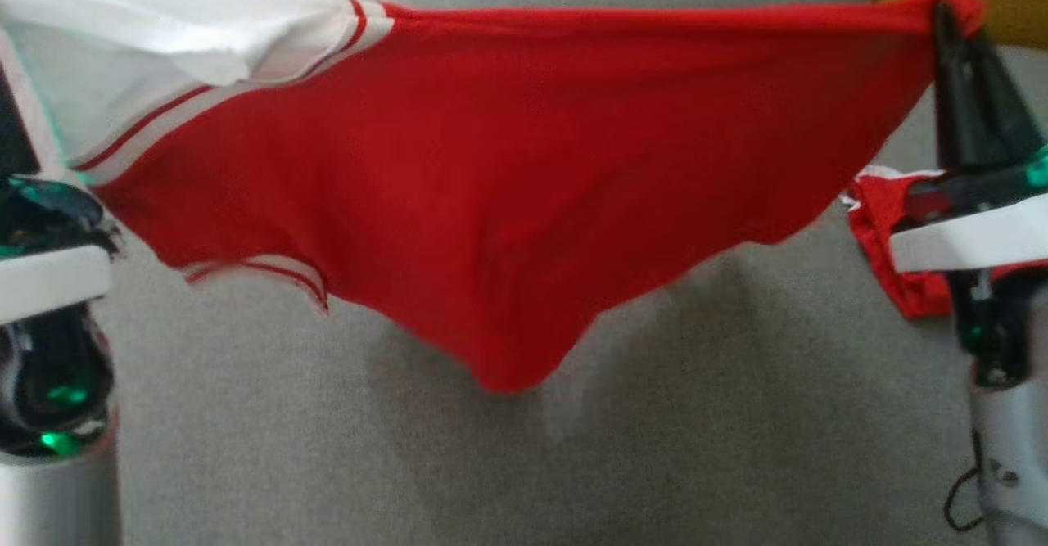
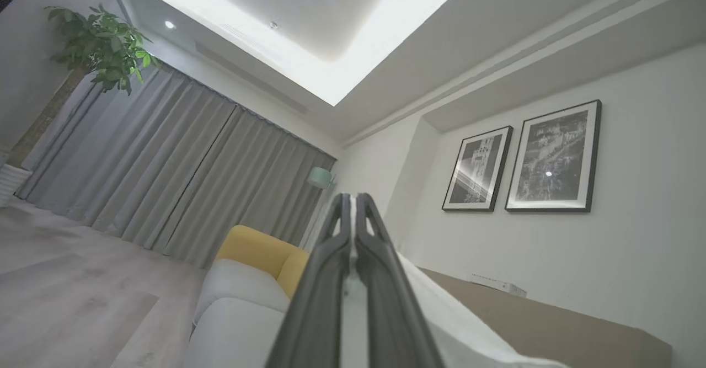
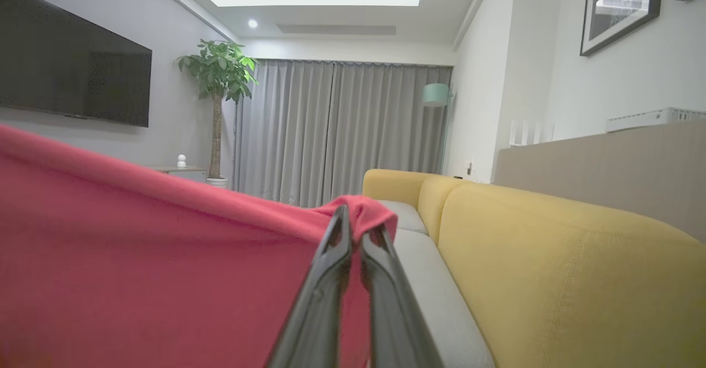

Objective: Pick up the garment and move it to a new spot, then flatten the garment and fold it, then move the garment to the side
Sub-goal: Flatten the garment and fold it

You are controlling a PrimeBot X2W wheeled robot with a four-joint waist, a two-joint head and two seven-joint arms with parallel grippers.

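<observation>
The red mesh sleeveless jersey with white shoulder panels and red-and-white striped trim (image 1: 508, 202) hangs in the air, spread sideways above the grey fabric sofa seat (image 1: 737, 431). Its top edge is pulled almost straight and its middle sags to a point on the near side; whether that point brushes the cushion I cannot tell. It looks light, soft and quite limp, so it will likely drape, swing and bunch rather than keep any shape. The open mesh may stretch or slide out of a thin pinch. The sturdier places to hold it are probably the hemmed corners and the banded trim, taken well apart so the cloth opens flat. The right gripper (image 1: 948, 18) is clamped on the red corner at the far right, the fabric bunched over its closed fingertips. The left gripper (image 2: 351, 202) is closed on the white shoulder panel at the left, with white cloth pressed between its fingers. So the jersey spans the gap between both grippers. A smaller red cloth with white edging (image 1: 880, 235) lies on the seat just beside the right wrist, apart from the jersey.
</observation>
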